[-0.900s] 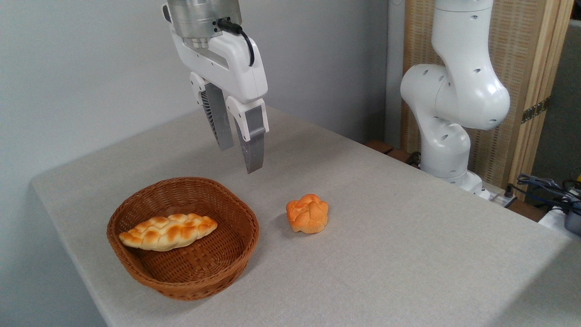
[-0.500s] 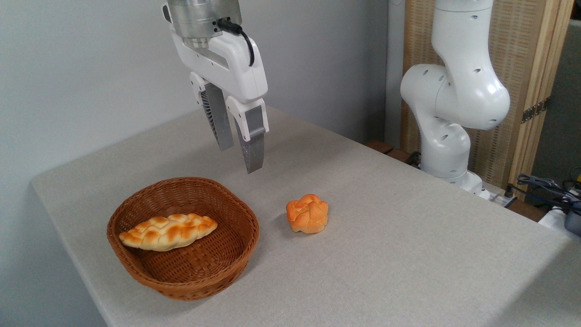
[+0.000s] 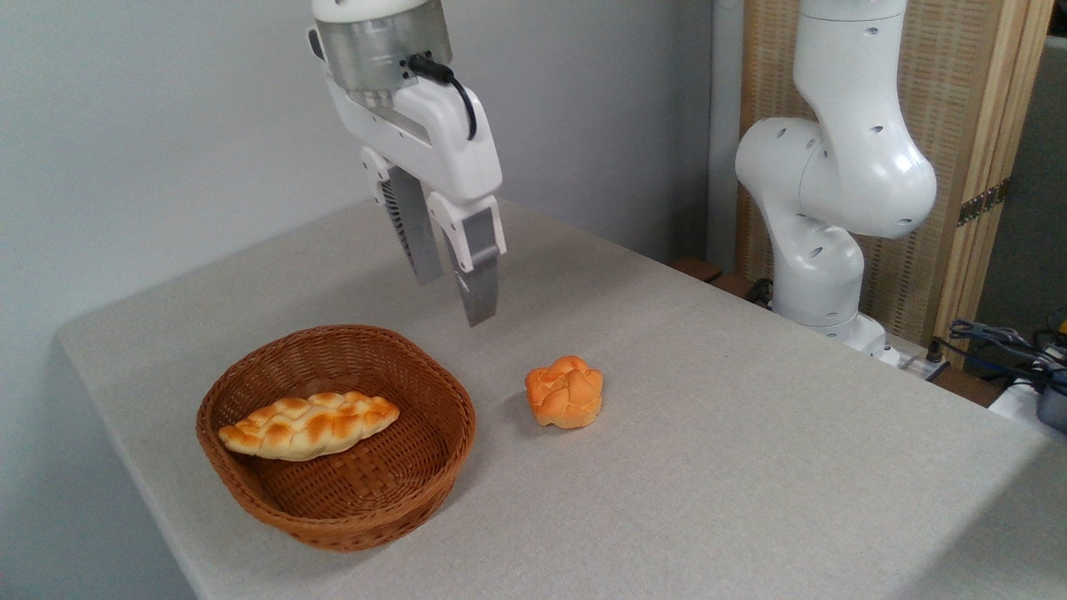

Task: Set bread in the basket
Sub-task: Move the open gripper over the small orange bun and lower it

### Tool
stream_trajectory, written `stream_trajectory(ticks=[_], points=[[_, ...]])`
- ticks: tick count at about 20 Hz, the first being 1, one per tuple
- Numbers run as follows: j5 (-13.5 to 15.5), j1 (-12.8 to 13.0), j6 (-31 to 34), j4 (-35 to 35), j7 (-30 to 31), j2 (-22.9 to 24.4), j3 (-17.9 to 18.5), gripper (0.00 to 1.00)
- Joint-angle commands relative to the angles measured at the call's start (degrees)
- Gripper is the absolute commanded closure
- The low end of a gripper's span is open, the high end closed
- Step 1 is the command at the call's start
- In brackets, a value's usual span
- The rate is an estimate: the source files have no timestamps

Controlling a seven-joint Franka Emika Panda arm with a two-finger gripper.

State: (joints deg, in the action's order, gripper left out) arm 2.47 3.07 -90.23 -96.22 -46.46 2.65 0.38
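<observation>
A: Shifted a little since a moment ago: claw (image 3: 457, 297) now lower and further right, closer to a spot over the bread. Everything else unmoved.

B: Nearest the lens?

A: Basket (image 3: 433, 467), woven, reddish-brown, below and left of the claw, resting on the counter (image 3: 750, 467). Holds a long braided loaf (image 3: 308, 426) lying across its floor, pale with browned bumps. Not the target.

B: And the target?

A: Bread (image 3: 564, 392), small knotted orange-golden bun, below and right of the claw, sitting on the counter just beside the basket's right rim, not touching it. Untouched, still outside the basket.

B: Claw's state?

A: Fingers fully parted, a wide gap between the tips, pinching nothing. Pointed downward, tilted a bit, hanging well above the counter and apart from both bread and basket.

B: Further back?

A: Robot base and lower arm links (image 3: 834, 183) behind and right of the claw, at the counter's far edge; a slatted wooden screen (image 3: 984, 108) beyond that; cables (image 3: 1000, 342) at the right margin.

B: Step in hand?

A: Approach, by the look of it; grasp not yet begun.

B: Next move?

A: Probably more travel rightward and toward the lens until centred over the bun, fingers spread wider than the bun's lumpy top, then straight descent and a gentle squeeze. After that, lift and carry left to the basket's free half.
</observation>
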Motion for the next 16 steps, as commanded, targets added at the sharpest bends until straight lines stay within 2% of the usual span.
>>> stream_trajectory(ticks=[1, 3, 6, 10, 12, 16], points=[[0.69, 0.27, -2.66, -8.61, -0.57, 6.12, 0.33, 0.00], [0.69, 0.35, -5.21, -14.05, -1.87, 9.46, 0.33, 0.00], [0.25, 0.44, -8.81, -22.58, -7.58, 14.73, 0.33, 0.00], [0.16, 0.62, -16.28, -32.34, -8.39, 19.48, -0.29, 0.00], [0.08, 0.62, -20.32, -36.65, -8.91, 20.37, -0.47, 0.00], [-0.01, 0.44, -30.95, -43.86, -13.65, 19.76, 0.15, 0.00]])
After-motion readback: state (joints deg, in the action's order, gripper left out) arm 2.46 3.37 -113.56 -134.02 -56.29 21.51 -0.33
